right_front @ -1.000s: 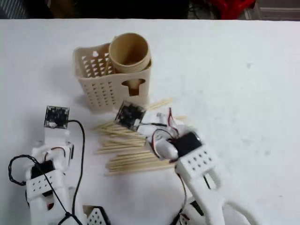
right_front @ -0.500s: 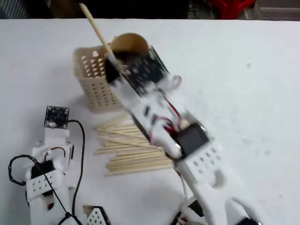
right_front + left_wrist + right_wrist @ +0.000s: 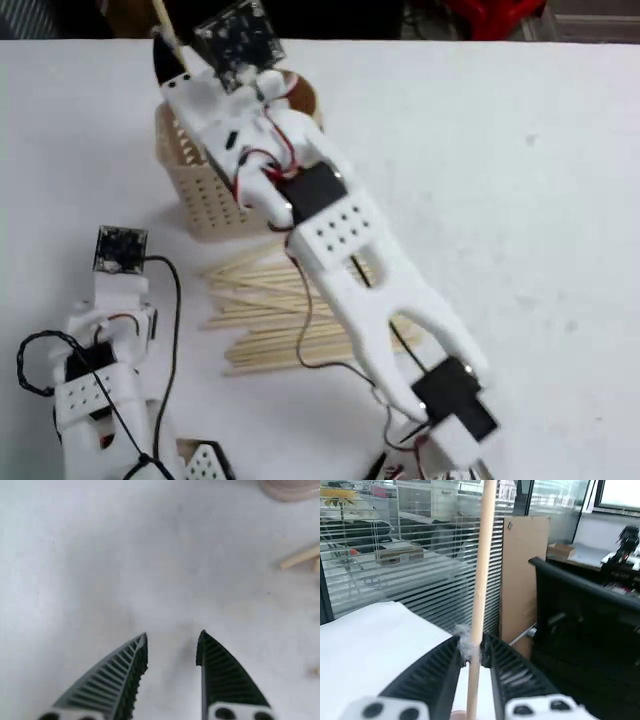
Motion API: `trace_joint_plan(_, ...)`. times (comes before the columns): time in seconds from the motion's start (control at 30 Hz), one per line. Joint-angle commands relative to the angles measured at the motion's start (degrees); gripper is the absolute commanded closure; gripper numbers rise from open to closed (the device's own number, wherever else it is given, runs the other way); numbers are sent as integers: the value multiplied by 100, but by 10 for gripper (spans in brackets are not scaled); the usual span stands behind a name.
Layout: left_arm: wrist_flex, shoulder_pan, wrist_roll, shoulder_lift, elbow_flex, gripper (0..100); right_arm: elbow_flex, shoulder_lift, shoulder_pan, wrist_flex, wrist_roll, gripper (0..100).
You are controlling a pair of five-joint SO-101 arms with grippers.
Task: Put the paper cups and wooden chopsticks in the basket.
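Wooden chopstick [image 3: 481, 570] is riding pinched in my right fingers [image 3: 432, 672], having swung from the six-o'clock pile [image 3: 260, 300] to over the basket [image 3: 210, 205], so I'm nearing the drop, while my left fingers [image 3: 125, 675] are idling parted above the counter [image 3: 520, 200].

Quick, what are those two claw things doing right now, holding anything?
Left gripper: open, holding nothing.
Right gripper: closed on a wooden chopstick.

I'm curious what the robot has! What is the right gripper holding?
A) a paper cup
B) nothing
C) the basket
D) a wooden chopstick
D: the right gripper is shut on a wooden chopstick, up near the basket.
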Motion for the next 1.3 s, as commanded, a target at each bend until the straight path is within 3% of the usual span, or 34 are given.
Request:
trace_joint_plan(0.0, -105, -48, 44, -110, -18, 827, -404, 189, -22, -163, -809, 982)
trace_joint_plan(0.1, -105, -48, 44, -110, -18, 827, -369, 286, -22, -127, -1459, 981)
trace_joint_plan(0.17, -105, -48, 44, -110, -18, 827, -360, 286, -22, -119, -1486, 974)
trace_joint_plan(0.4, -105, -48, 44, -110, -18, 827, -396, 277, -31, 541, -1486, 773)
trace_joint_plan(0.57, -105, -48, 44, -110, -18, 827, -387, 40, -13, 1095, -782, 807)
trace_joint_plan(0.83, -105, -48, 44, -110, -18, 827, -360, -1868, 92, 4145, -492, 985)
trace_joint_plan(1.07, -105, -48, 44, -110, -18, 827, -360, -2949, 629, 6510, -457, 971)
trace_joint_plan(1.27, -105, -48, 44, -110, -18, 827, 97, -2527, 1349, 7609, 607, 971)
